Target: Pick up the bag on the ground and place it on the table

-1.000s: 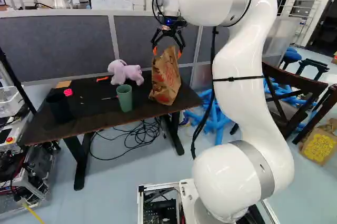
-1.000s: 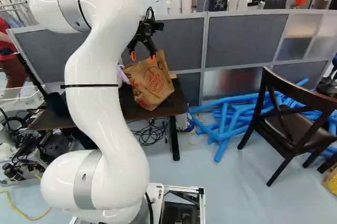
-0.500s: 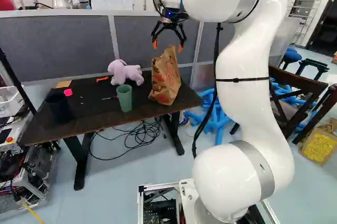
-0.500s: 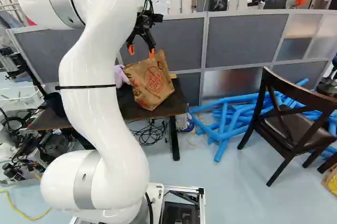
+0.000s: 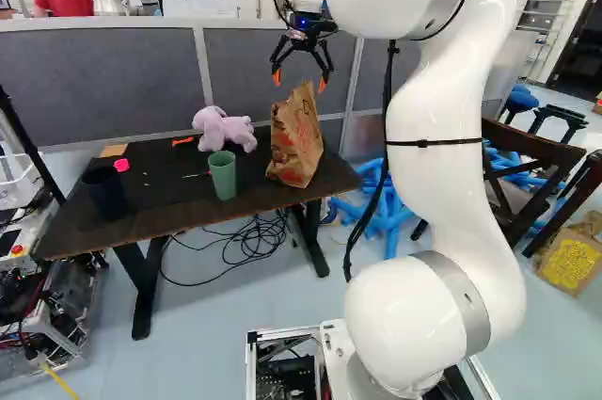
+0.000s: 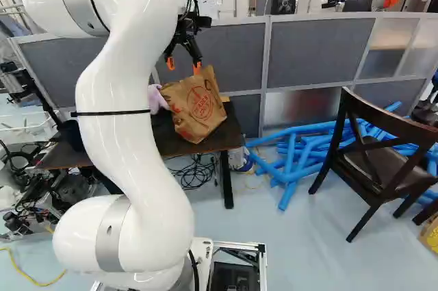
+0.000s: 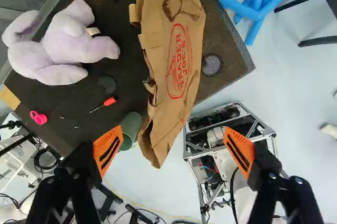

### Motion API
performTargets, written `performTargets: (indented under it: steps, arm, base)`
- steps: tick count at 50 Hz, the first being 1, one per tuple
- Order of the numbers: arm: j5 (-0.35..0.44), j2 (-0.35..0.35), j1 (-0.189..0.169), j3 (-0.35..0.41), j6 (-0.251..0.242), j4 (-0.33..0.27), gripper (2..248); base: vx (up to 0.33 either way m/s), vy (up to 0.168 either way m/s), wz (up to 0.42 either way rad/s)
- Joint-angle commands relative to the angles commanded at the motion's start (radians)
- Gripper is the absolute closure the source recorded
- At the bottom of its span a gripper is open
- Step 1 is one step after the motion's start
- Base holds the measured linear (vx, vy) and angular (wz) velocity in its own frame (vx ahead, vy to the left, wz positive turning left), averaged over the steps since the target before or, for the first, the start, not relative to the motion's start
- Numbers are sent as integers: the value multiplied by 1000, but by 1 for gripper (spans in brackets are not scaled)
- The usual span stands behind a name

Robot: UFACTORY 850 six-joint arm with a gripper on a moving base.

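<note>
The brown paper bag [image 5: 296,141] stands on the worktop [image 5: 169,204], near its right-hand end as seen in the left base view. The bag is upright, with its top leaning slightly. The end effector [image 5: 299,82] is released: its two fingers are spread wide, positioned above the bag and apart from it. The green cup [image 5: 223,175] stands between the bag and the dark cup [image 5: 106,191], near the front edge. The lilac plush toy [image 5: 224,129] sits toward the rear edge. A red-handled screwdriver [image 7: 109,101] lies near the green cup. A grey partition [image 5: 94,80] runs behind the worktop; black cables [image 5: 246,254] lie underneath. Blue tubes [image 6: 294,157] and a dark chair [image 6: 373,164] occupy the floor to the right in the right base view.
</note>
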Motion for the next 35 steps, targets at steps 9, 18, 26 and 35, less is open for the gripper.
performTargets:
  steps: [9, 18, 26, 35]
  arm:
    - [0, 0, 0, 0, 0, 0, 3]
    - [0, 0, 0, 0, 0, 0, 3]
    - [0, 0, 0, 0, 0, 0, 3]
    - [0, 0, 0, 0, 0, 0, 3]
  base:
    - [-6, 0, 1]
    - [-58, 1, 6]
    - [-95, 3, 9]
    - [-125, 2, 13]
